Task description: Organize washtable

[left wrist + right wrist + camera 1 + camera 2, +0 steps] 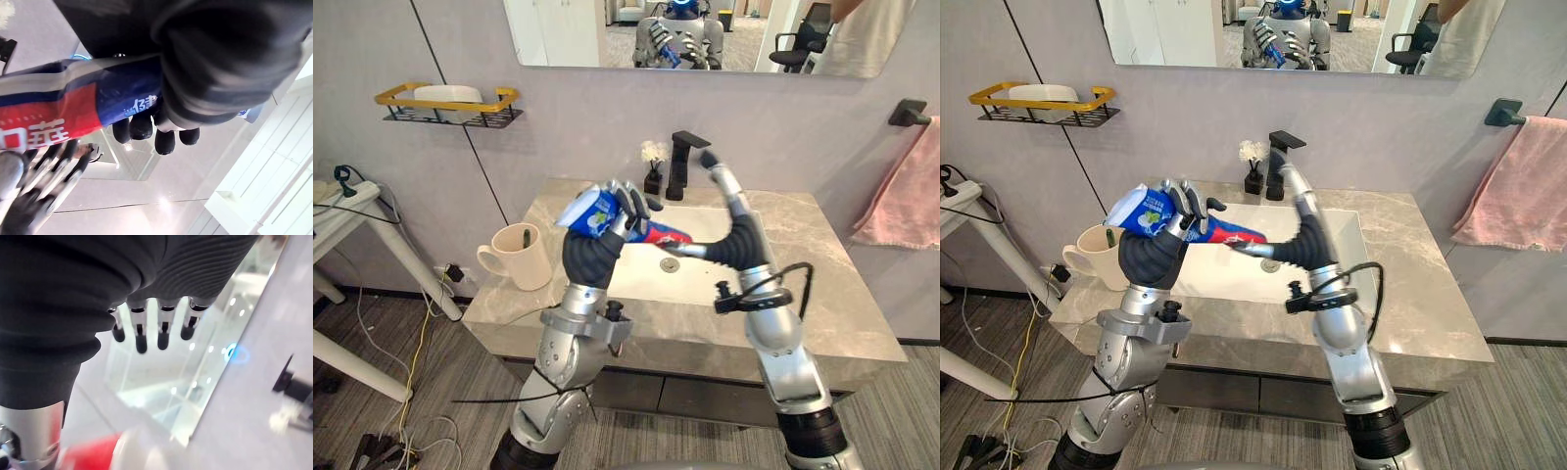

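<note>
Blue, red and white toothpaste tube [587, 211]: clenched crosswise in left hand [625, 208] over white sink basin [641, 279], probably bound for cream mug [524, 257] at left; right hand [161, 328] straight-fingered, empty.

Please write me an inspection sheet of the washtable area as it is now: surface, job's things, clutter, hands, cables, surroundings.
Surface: marble countertop with white sink; no spill seen.
Job's things: toothpaste tube held up over the washtable; cream mug on the countertop's left end, with a dark item inside.
Clutter: small vase of white flowers beside the black faucet, behind the sink.
Hands: left hand curled round the tube; right hand with straight fingers, by the tube's red end.
Cables: loose cables on the floor, left of the washtable.
Surroundings: mirror, yellow wall shelf, pink towel.
</note>
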Controlling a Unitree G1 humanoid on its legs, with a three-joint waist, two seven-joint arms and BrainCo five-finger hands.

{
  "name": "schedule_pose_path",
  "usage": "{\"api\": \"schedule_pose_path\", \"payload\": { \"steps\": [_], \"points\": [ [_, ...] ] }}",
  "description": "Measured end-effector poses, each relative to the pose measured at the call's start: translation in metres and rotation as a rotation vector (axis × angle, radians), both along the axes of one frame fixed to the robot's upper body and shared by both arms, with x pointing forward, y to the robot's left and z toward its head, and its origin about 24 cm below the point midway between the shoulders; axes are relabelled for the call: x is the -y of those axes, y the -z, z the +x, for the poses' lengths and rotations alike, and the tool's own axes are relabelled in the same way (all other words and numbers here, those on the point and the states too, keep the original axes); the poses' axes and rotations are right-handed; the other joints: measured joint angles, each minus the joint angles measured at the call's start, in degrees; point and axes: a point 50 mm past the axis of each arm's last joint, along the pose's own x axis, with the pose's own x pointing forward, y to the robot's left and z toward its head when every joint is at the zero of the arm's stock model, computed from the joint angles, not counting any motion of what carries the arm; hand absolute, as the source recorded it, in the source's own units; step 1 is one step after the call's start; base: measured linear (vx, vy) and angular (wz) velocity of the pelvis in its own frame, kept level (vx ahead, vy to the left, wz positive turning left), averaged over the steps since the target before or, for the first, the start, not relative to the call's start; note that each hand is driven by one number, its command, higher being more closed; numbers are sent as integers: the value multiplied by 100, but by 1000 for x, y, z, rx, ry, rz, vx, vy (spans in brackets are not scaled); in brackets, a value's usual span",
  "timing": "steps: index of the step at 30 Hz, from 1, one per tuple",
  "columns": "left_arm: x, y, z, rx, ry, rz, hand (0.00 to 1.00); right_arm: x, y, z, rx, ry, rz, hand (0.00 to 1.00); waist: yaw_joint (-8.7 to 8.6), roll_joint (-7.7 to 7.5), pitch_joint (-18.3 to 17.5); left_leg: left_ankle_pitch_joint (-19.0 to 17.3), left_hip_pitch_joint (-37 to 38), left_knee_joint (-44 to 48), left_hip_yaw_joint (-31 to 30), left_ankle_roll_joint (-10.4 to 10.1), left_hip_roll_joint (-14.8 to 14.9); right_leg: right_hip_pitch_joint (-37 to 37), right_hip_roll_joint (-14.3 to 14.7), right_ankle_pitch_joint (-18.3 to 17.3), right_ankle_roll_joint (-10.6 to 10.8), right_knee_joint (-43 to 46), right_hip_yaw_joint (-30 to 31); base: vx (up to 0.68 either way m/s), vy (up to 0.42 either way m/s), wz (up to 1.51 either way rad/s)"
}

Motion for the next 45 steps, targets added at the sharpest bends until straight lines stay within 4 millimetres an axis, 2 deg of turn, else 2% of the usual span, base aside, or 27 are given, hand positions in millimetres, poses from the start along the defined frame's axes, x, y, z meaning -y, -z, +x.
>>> {"api": "schedule_pose_path", "payload": {
  "steps": [1, 3, 6, 8, 10, 17, 19, 21, 22, 24, 25, 27, 29, 34, 36, 37, 40, 43, 45],
  "points": [
    [-1, 0, 0, 3, -7, 0, 100, 14, 1, 0, -6, 69, 34, 0, -6, 2, 1, 0, 1, 1, 4, 0, -1, 0, 0, 3, 0, -1, 5, 0, 0, 0],
    [-8, -1, 2, 8, -57, 2, 100, 66, 6, -9, -8, 315, 135, 0, -40, 8, 5, -1, 4, 1, 20, -1, -1, 0, 0, 10, -1, -10, 15, 0, 0, 0],
    [-15, -3, 4, 18, -98, -5, 100, 100, 13, -22, -18, 496, 190, 0, -202, 35, 18, -7, 25, 1, 80, -2, 10, -8, 13, 21, -7, -29, 73, -25, -1, -9],
    [-15, -4, 4, 23, -97, -5, 100, 110, 21, -27, -43, 552, 207, 0, -269, 53, 17, -13, 27, 1, 140, -4, 28, -42, 28, 36, -22, -37, 121, -32, -2, -19],
    [-14, -7, 4, 42, -105, 9, 100, 122, 32, -32, -83, 613, 235, 0, -256, 53, 18, -16, 13, 1, 222, -8, 64, -111, 62, 62, -44, -46, 210, -37, -8, -22],
    [-21, -9, 6, 56, -155, -1, 100, 165, 89, -68, -322, 888, 323, 0, -305, 116, 29, -17, -8, 2, 227, -10, 71, -110, 77, 108, -36, -134, 232, -8, -4, -2],
    [-25, -9, 8, 48, -185, -20, 100, 177, 109, -82, -385, 987, 403, 0, -378, 117, 29, -17, -25, 3, 227, -10, 71, -116, 77, 108, -35, -140, 220, 0, 0, 0],
    [-25, -9, 10, 42, -192, -27, 100, 181, 127, -93, -434, 1042, 490, 0, -398, 119, 27, -17, -52, 4, 227, -10, 71, -144, 77, 110, -33, -139, 221, 0, 0, 0],
    [-24, -10, 12, 44, -190, -27, 100, 182, 134, -98, -455, 1055, 520, 0, -393, 121, 26, -16, -67, 4, 228, -10, 71, -160, 77, 111, -32, -136, 221, 0, 0, 0],
    [-22, -13, 16, 49, -192, -30, 100, 176, 163, -113, -556, 1077, 634, 0, -405, 122, 27, -17, -92, 4, 230, -10, 72, -202, 78, 120, -31, -136, 244, -6, -2, -4],
    [-21, -13, 17, 49, -191, -31, 100, 173, 171, -117, -585, 1078, 665, 0, -406, 122, 27, -17, -92, 4, 231, -10, 72, -201, 78, 120, -31, -136, 244, 0, 0, 0],
    [-20, -15, 18, 55, -190, -39, 100, 155, 200, -134, -713, 1056, 752, 0, -410, 123, 26, -23, -95, 4, 239, -18, 73, -205, 78, 121, -29, -129, 245, 0, 0, 0],
    [-19, -15, 18, 56, -194, -38, 100, 143, 216, -141, -807, 1001, 778, 0, -409, 125, 26, -28, -95, 4, 247, -17, 72, -204, 75, 122, -28, -125, 245, 0, 0, 0],
    [-20, -14, 19, 51, -216, -14, 100, 126, 231, -140, -909, 850, 798, 0, -383, 125, 25, -27, -94, -2, 249, -16, 78, -200, 77, 121, -28, -105, 236, -20, -3, 1],
    [-25, -13, 22, 50, -259, 11, 100, 117, 243, -142, -983, 795, 806, 0, -371, 130, 23, -27, -94, -13, 240, -16, 77, -200, 76, 120, -28, -96, 232, -33, -4, 2],
    [-32, -10, 26, 37, -303, 28, 100, 107, 254, -144, -1054, 745, 812, 0, -370, 140, 18, -28, -95, -30, 233, -16, 77, -200, 76, 120, -29, -93, 228, 0, 0, 0],
    [-48, -7, 31, 25, -398, 75, 100, 89, 270, -150, -1173, 646, 806, 0, -365, 181, 0, -27, -122, -31, 199, -17, 74, -203, 72, 119, -29, -95, 185, -8, -1, 5],
    [-62, -7, 33, 31, -473, 132, 100, 80, 275, -154, -1223, 590, 795, 0, -366, 204, -14, -24, -154, -29, 167, -18, 74, -203, 71, 119, -30, -103, 137, -12, -4, 9],
    [-80, -12, 33, 52, -561, 167, 100, 74, 281, -157, -1264, 559, 800, 0, -358, 207, -16, -23, -163, -15, 130, -18, 74, -188, 74, 119, -31, -117, 109, -3, -6, 6]
  ]
}}
